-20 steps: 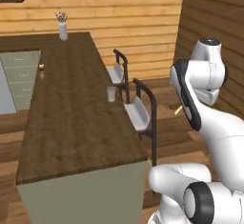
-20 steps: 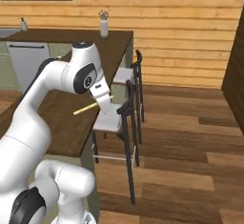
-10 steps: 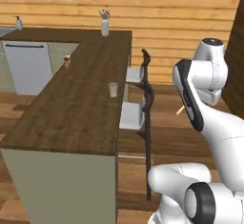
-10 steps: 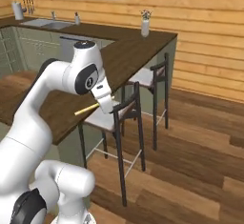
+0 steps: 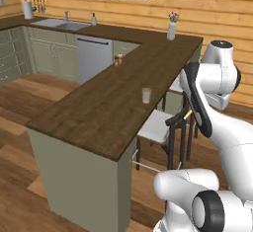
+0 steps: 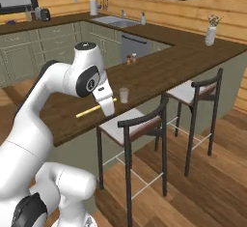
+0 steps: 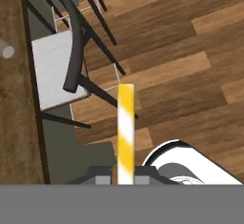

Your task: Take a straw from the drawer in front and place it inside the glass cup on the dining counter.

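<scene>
Pinching the straw (image 7: 126, 132) between closed jaws, the gripper (image 7: 125, 178) hangs beside the dining counter (image 5: 113, 102), over the wooden floor (image 7: 190, 75) and near a stool (image 7: 57, 70). Seen from the hand, striped in yellow and white, thin and straight, reaching away from the fingertips (image 7: 102, 179). In the right base view, the straw (image 6: 91, 110) juts out pale yellow and slanting down to the left of the gripper (image 6: 107, 106), over the counter's near edge (image 6: 72, 124). In the left base view, just a short yellow tip (image 5: 188, 113) beside the arm. Standing upright on the dark wood, the glass cup (image 6: 124, 95): small, clear, slightly tapered, well apart from the straw; same cup (image 5: 146, 95) near the counter's stool-side edge in the left base view. No readable labels or writing anywhere. Compared with half a second before: whole scene swung round with the base, more kitchen now in sight, including sink (image 5: 59, 23) and dishwasher (image 5: 94, 56); grip on the straw unchanged.
</scene>
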Robot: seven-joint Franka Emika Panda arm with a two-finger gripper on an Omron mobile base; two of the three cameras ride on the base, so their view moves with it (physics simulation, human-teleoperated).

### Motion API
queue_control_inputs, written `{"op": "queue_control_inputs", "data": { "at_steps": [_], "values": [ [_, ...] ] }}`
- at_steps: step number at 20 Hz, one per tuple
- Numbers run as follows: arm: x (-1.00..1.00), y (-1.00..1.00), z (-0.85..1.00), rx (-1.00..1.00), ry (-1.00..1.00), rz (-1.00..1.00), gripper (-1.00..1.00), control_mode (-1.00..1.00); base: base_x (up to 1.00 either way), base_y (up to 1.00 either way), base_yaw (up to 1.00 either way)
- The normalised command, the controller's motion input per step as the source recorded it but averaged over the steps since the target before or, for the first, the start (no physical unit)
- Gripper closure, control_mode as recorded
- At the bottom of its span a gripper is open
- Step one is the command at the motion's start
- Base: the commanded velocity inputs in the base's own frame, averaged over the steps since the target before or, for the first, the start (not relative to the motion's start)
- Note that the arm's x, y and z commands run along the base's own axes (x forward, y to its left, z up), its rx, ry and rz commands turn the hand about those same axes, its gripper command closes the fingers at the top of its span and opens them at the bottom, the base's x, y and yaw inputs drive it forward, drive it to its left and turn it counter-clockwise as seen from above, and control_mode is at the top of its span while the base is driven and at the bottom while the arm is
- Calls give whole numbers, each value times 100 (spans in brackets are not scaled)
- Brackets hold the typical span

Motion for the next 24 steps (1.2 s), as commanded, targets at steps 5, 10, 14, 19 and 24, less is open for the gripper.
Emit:
{"op": "queue_control_inputs", "data": {
  "at_steps": [5, 10, 14, 19, 24],
  "values": [
    [0, 0, 0, 0, 0, 0, 100, 100, 34, -73, 61],
    [0, 0, 0, 0, 0, 0, 100, 100, 21, -78, 61],
    [0, 0, 0, 0, 0, 0, 100, 100, 0, -91, 59],
    [0, 0, 0, 0, 0, 0, 100, 100, 0, -94, 57],
    [0, 0, 0, 0, 0, 0, 100, 100, 0, -95, 57]
  ]
}}
